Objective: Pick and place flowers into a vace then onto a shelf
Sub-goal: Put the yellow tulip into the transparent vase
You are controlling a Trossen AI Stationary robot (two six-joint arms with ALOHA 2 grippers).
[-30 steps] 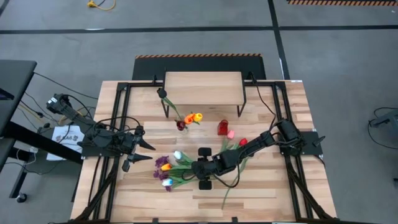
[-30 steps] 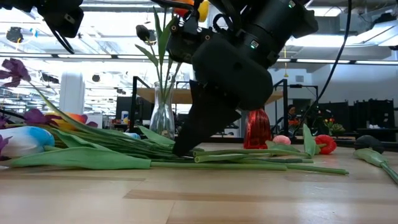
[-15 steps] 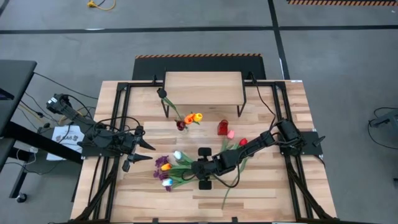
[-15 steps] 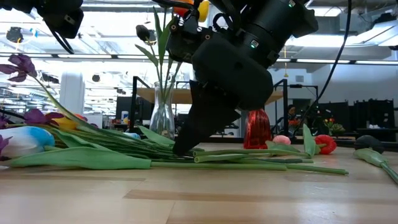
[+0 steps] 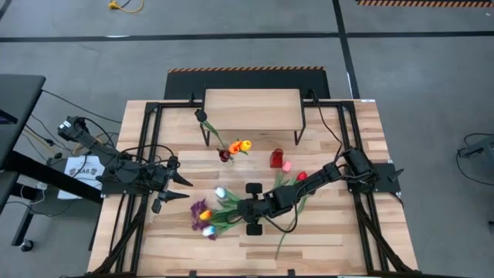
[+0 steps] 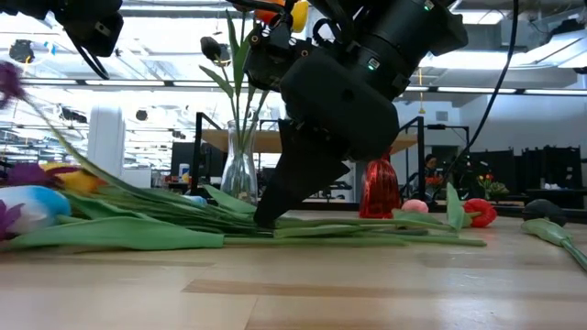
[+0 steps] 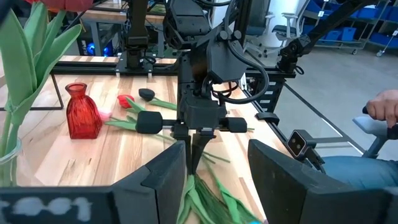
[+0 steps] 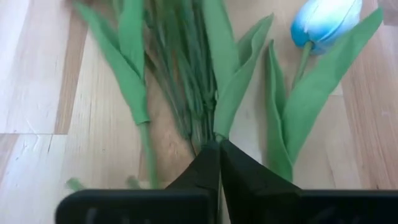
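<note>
The right gripper (image 5: pixel 240 208) is lowered to the planked wooden tabletop (image 5: pixel 324 239), its dark tapered fingers (image 8: pixel 214 163) pressed together on a bundle of thin green stems. From it the flowers (image 5: pixel 210 211) fan outward, smooth broad leaves and glossy heads of blue-white, yellow and purple. Behind the gripper a clear glass vase (image 6: pixel 240 172) with upright tulips is seen, a ribbed red vase (image 7: pixel 81 119) to one side, and the wooden shelf (image 5: pixel 252 107) beyond. The left gripper (image 5: pixel 182 188) is held part open, well apart.

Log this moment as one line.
right gripper: shut on flower stems | left gripper: idle, left side | vase: on table
</note>
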